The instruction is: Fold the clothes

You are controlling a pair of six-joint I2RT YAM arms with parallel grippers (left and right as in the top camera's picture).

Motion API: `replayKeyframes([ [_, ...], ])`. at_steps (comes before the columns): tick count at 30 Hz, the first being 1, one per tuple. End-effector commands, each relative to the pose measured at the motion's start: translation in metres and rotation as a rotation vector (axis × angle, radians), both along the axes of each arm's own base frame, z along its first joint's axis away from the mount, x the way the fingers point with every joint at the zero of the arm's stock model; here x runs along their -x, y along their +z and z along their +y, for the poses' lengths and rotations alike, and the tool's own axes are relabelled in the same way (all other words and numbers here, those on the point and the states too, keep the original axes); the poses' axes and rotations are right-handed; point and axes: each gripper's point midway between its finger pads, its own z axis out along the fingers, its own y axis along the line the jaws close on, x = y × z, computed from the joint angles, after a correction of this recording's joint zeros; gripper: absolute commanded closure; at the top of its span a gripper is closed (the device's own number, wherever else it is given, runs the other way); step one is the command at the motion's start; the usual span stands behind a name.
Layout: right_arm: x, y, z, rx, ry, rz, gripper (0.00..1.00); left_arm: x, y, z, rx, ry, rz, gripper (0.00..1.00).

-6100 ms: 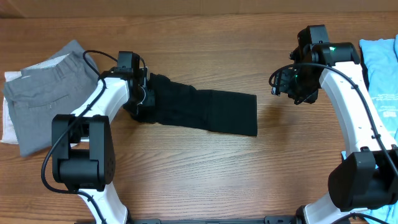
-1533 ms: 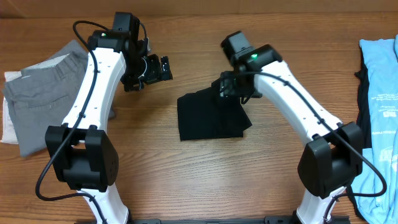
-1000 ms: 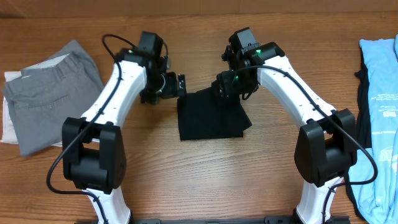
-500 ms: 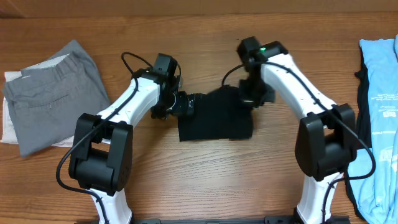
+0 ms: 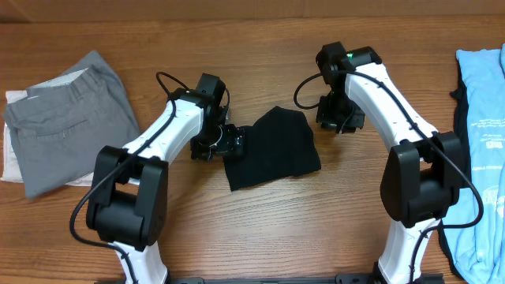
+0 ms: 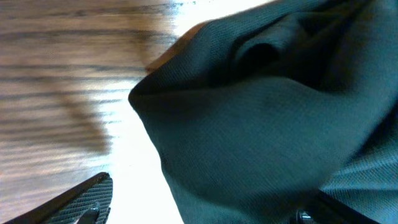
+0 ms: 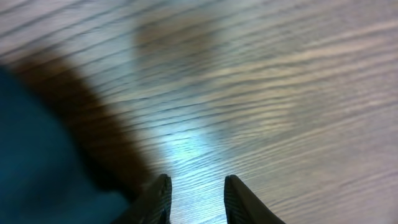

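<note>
A black garment lies folded into a rough square in the middle of the wooden table. My left gripper sits low at its left edge. In the left wrist view the dark cloth fills most of the picture and its edge lies between the wide-apart jaws of the left gripper, which is open. My right gripper hovers just right of the garment, apart from it. The right wrist view shows the right gripper open over bare wood, with the black cloth off to its left.
Folded grey trousers rest on a white garment at the far left. A light blue shirt lies at the right edge of the table. Bare wood stretches along the front.
The right gripper has let go of the black garment and pulled away to the right. The left gripper has come down to the garment's left edge. The cloth has shifted and turned slightly.
</note>
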Motion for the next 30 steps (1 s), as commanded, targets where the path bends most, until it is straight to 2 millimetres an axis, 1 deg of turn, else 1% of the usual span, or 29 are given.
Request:
replayKeyframes([
  [1, -0.002, 0.047, 0.033, -0.226, 0.146, -0.089, 0.69, -0.038, 0.075, 0.0, 0.011, 0.025, -0.241, 0.04],
  [2, 0.001, 0.054, 0.041, -0.276, 0.148, -0.094, 0.68, -0.05, 0.098, -0.001, 0.021, 0.031, -0.325, 0.0],
  [4, 0.006, 0.059, 0.055, -0.357, 0.151, -0.082, 0.69, -0.07, 0.125, -0.005, 0.053, 0.038, -0.453, 0.0],
  [5, 0.009, 0.06, 0.06, -0.386, 0.148, -0.069, 0.69, -0.079, 0.132, -0.007, 0.065, 0.041, -0.502, 0.0],
  [6, 0.012, 0.058, 0.063, -0.4, 0.133, -0.053, 0.69, -0.089, 0.137, -0.01, 0.076, 0.044, -0.547, 0.05],
  [8, 0.018, 0.052, 0.063, -0.393, 0.087, -0.025, 0.69, -0.1, 0.135, -0.013, 0.088, 0.045, -0.576, 0.17],
  [9, 0.024, 0.047, 0.062, -0.386, 0.052, 0.001, 0.69, -0.104, 0.127, -0.017, 0.097, 0.042, -0.57, 0.24],
  [10, 0.028, 0.042, 0.063, -0.382, 0.034, 0.018, 0.69, -0.105, 0.118, -0.021, 0.109, 0.035, -0.552, 0.28],
  [13, 0.041, 0.032, 0.075, -0.41, 0.05, 0.062, 0.69, -0.103, 0.089, -0.031, 0.145, 0.015, -0.469, 0.41],
  [14, 0.046, 0.028, 0.08, -0.415, 0.062, 0.078, 0.69, -0.099, 0.074, -0.035, 0.163, 0.006, -0.421, 0.44],
  [15, 0.056, 0.019, 0.085, -0.408, 0.079, 0.104, 0.69, -0.092, 0.055, -0.041, 0.186, -0.015, -0.357, 0.55],
  [16, 0.06, 0.015, 0.087, -0.406, 0.087, 0.114, 0.69, -0.089, 0.048, -0.042, 0.192, -0.023, -0.333, 0.6],
  [17, 0.068, 0.007, 0.091, -0.4, 0.103, 0.133, 0.69, -0.082, 0.036, -0.043, 0.197, -0.026, -0.281, 0.63],
  [19, 0.079, -0.008, 0.098, -0.392, 0.121, 0.155, 0.69, -0.071, 0.021, -0.042, 0.188, -0.048, -0.218, 0.63],
  [20, 0.083, -0.013, 0.099, -0.39, 0.125, 0.161, 0.69, -0.068, 0.018, -0.041, 0.183, -0.047, -0.201, 0.62],
  [23, 0.088, -0.033, 0.1, -0.389, 0.116, 0.157, 0.69, -0.057, 0.003, -0.037, 0.162, -0.062, -0.146, 0.6],
  [25, 0.085, -0.047, 0.1, -0.394, 0.12, 0.128, 0.69, -0.051, -0.009, -0.032, 0.132, -0.075, -0.121, 0.57],
  [27, 0.08, -0.055, 0.098, -0.388, 0.124, 0.096, 0.69, -0.046, -0.021, -0.022, 0.076, -0.069, -0.094, 0.57],
  [29, 0.071, -0.064, 0.083, -0.311, 0.128, 0.048, 0.69, -0.038, -0.035, -0.007, -0.015, -0.064, -0.048, 0.62],
  [30, 0.067, -0.065, 0.078, -0.28, 0.128, 0.031, 0.69, -0.035, -0.037, -0.003, -0.032, -0.063, -0.037, 0.65],
])
